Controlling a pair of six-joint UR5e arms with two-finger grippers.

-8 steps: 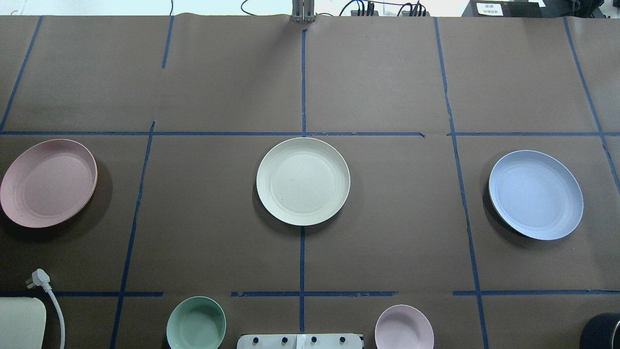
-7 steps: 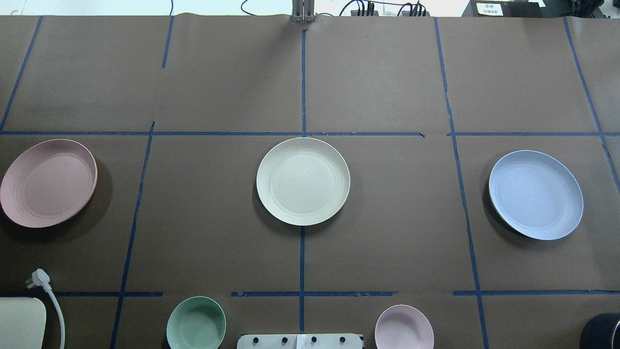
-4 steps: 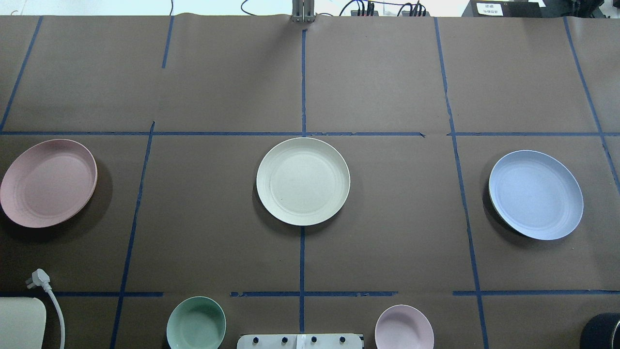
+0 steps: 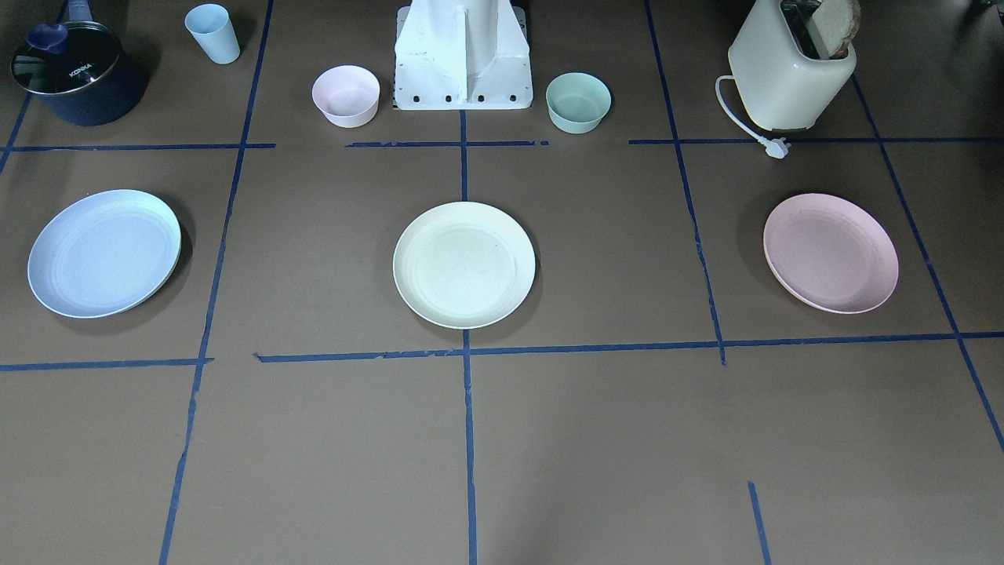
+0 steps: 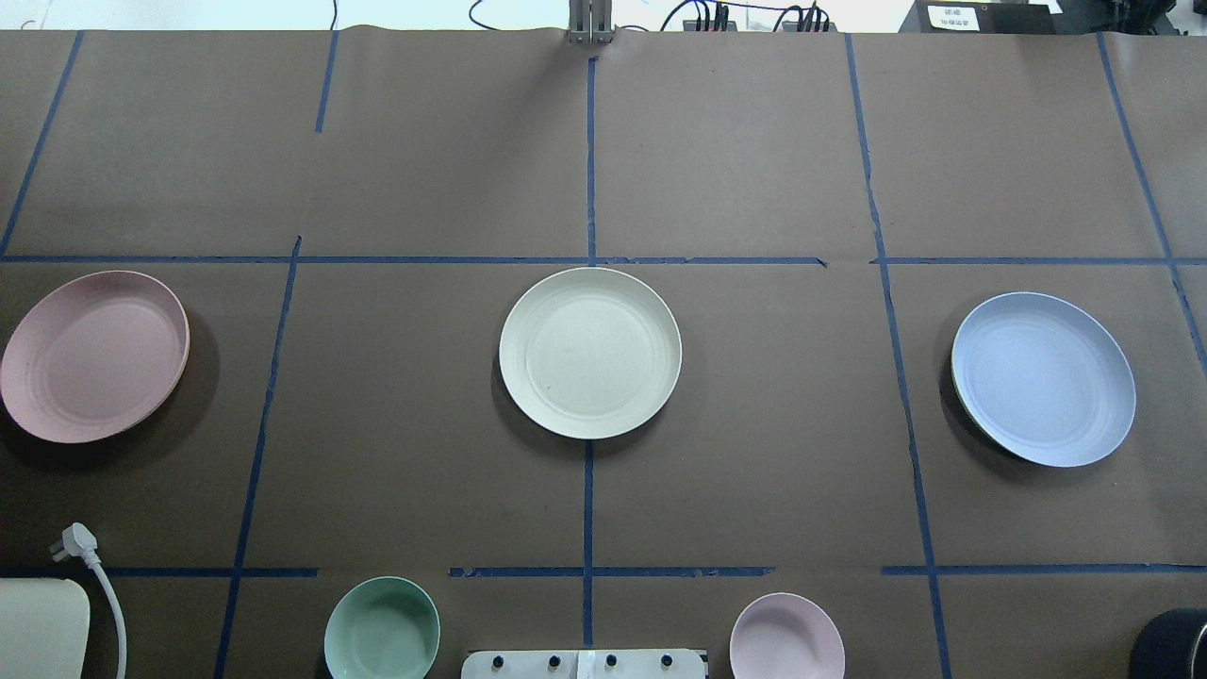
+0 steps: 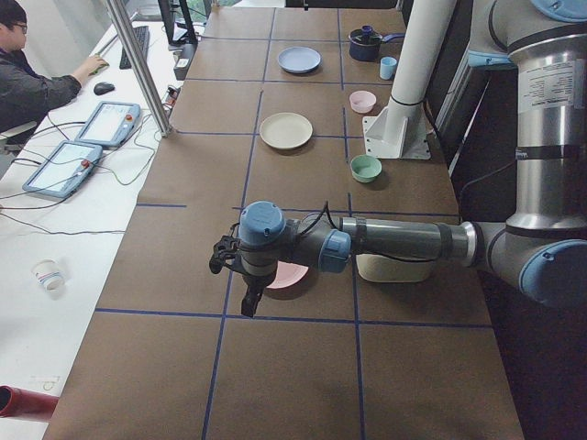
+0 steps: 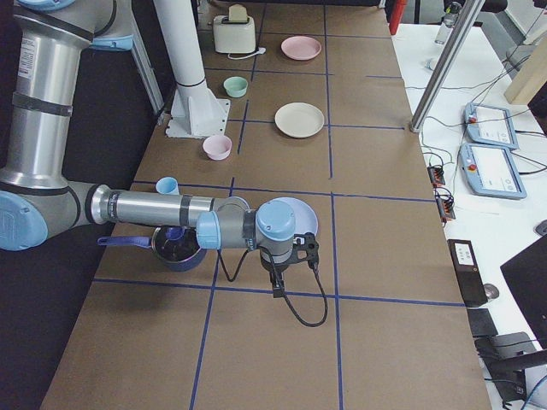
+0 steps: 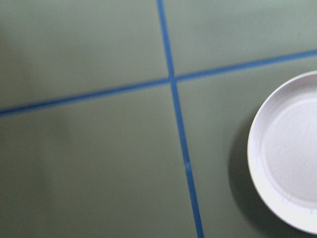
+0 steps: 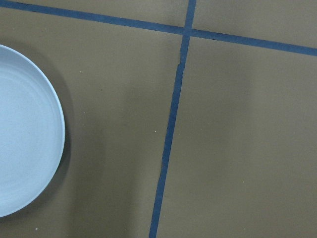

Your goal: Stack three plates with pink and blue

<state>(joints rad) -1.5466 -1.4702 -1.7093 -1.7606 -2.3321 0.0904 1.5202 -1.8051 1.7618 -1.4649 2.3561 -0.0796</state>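
Observation:
Three plates lie apart on the brown table. The pale pink plate (image 5: 94, 356) is at the left, the cream-white plate (image 5: 589, 353) in the middle, and the light blue plate (image 5: 1042, 378) at the right. My left gripper (image 6: 248, 307) hangs above the table next to the pink plate (image 6: 292, 275); that plate's rim shows in the left wrist view (image 8: 292, 158). My right gripper (image 7: 278, 286) hangs beside the blue plate (image 7: 303, 213), which also shows in the right wrist view (image 9: 25, 134). Both grippers are open.
A mint-green bowl (image 5: 382, 630) and a small pink bowl (image 5: 786, 637) flank the robot base (image 4: 463, 55). A toaster (image 4: 788, 67) with a cord, a dark pot (image 4: 74, 74) and a blue cup (image 4: 212, 33) stand near the robot's edge. An operator (image 6: 37, 82) sits at a side desk.

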